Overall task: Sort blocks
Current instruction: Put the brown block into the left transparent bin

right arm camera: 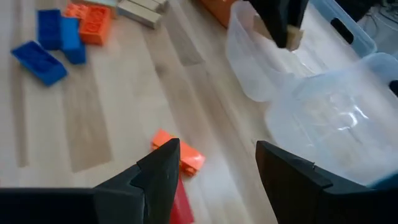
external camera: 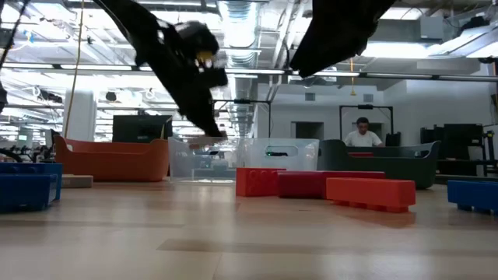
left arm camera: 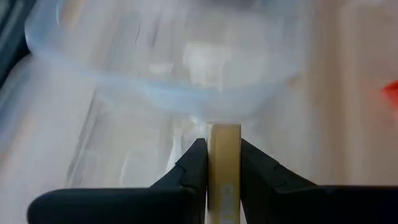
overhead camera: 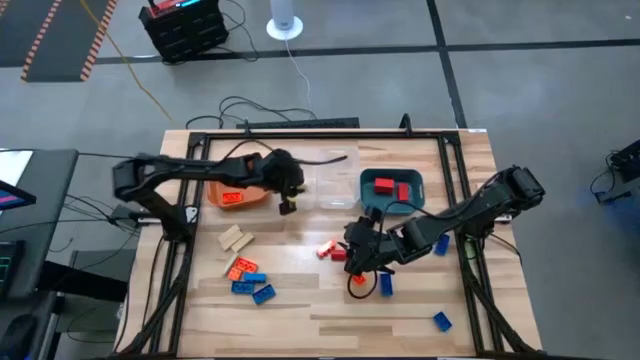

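My left gripper [overhead camera: 287, 202] is shut on a tan block [left arm camera: 224, 155]. It hangs above the table at the near left corner of the clear tray [overhead camera: 335, 186], and also shows in the right wrist view [right arm camera: 292, 36]. My right gripper [right arm camera: 214, 168] is open and empty, high over an orange block [right arm camera: 181, 155] and a red block [right arm camera: 180, 205] lying mid-table [overhead camera: 332, 251]. Three tan blocks [overhead camera: 235, 237], two orange blocks [overhead camera: 240, 268] and blue blocks [overhead camera: 256, 289] lie flat on the table's left. Red blocks [overhead camera: 392, 186] lie in the teal tray [overhead camera: 368, 204]. My left gripper pinches the tan block's two opposite faces [left arm camera: 224, 168] between its two fingers [left arm camera: 194, 168]. The fingers come from above, pointing down. The block's end [right arm camera: 294, 38] sticks out below the fingertips, lifted clear of the table, beside the clear tray's rim.
The orange tray [overhead camera: 240, 192] holds one block and stands left of the clear tray. Blue blocks [overhead camera: 386, 284] [overhead camera: 441, 320] lie near the table's near right. A person [external camera: 362, 134] sits far behind the table.
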### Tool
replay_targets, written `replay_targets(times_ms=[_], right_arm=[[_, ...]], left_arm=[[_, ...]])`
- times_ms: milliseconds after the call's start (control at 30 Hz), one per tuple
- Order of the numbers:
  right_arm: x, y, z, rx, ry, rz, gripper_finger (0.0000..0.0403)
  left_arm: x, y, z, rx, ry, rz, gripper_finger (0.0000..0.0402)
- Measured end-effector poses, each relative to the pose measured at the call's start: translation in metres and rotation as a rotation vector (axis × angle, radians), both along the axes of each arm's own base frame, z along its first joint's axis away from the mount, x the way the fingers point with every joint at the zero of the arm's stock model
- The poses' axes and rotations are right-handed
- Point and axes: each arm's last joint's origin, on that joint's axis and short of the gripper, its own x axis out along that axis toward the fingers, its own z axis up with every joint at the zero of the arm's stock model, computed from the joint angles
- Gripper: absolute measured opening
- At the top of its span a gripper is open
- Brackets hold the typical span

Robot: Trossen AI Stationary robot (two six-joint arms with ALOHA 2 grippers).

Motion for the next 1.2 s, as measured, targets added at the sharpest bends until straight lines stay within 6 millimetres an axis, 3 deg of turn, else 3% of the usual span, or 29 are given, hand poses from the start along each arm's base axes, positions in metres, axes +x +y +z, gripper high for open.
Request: replay_targets(times_ms=[200, 467, 633, 767, 967, 1200], right_arm=[[-0.002, -0.001, -0.002, -0.018, 0.033, 0.004, 0.0244], [-0.002, -0.005, -0.003, -0.025, 0.047, -0.006, 0.0244], [-0.001, -0.005, -0.003, -0.023, 0.039, -0.012, 0.0244], [-0.002, -0.005, -0.002, -0.051, 0.028, -0.032, 0.0244], [0.0, -0.005, -0.001, -0.047, 0.01, -0.034, 0.0244], [0.004, -0.003, 0.003, -0.037, -0.046, -0.022, 0.0244]], left_arm=[[0.006, 0.014, -0.008, -0.042, 0.033, 0.039, 0.0084], [-0.005, 0.002, 0.035, -0.008, -0.027, 0.0, 0.0175], [-0.033, -0.045, 0.077, -0.017, -0.057, -0.162, 0.0182], [-0.063, -0.092, 0.087, -0.059, -0.003, -0.202, 0.0179], [-0.101, -0.137, 0.062, -0.138, 0.113, -0.038, 0.0177], [-0.11, -0.147, 0.012, -0.183, 0.274, 0.158, 0.0177]])
